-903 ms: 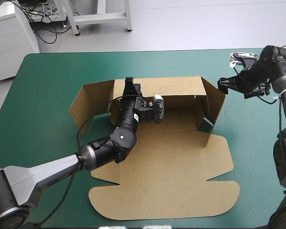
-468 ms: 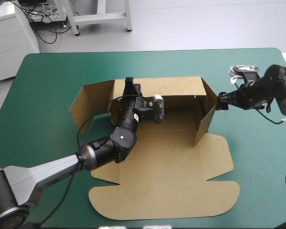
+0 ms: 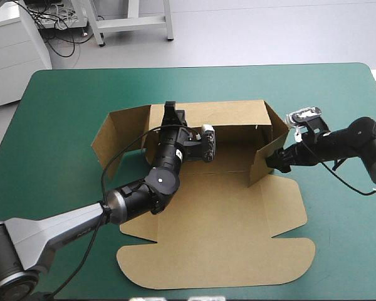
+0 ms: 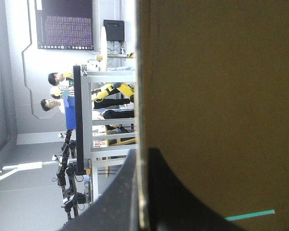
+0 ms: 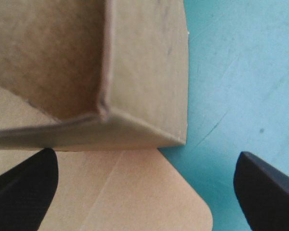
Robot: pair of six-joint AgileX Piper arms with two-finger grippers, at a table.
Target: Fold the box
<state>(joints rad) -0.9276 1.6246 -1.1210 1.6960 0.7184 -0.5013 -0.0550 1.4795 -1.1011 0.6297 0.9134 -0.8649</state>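
A big, round-cornered table (image 3: 62,113) is covered in a smooth teal-green cover (image 5: 241,72). Most of the high view is filled by it. Close up, thin scratches and one small dark speck are seen on the cover.

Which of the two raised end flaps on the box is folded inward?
The flap at the right end of the box, next to the open right tool: it angles in over the base, while the left-end flap splays outward.

Your brown box (image 3: 225,213) lies central on the desk (image 3: 56,125): far wall upright, left flap splayed outward, right flap angled inward, lid flat nearside.
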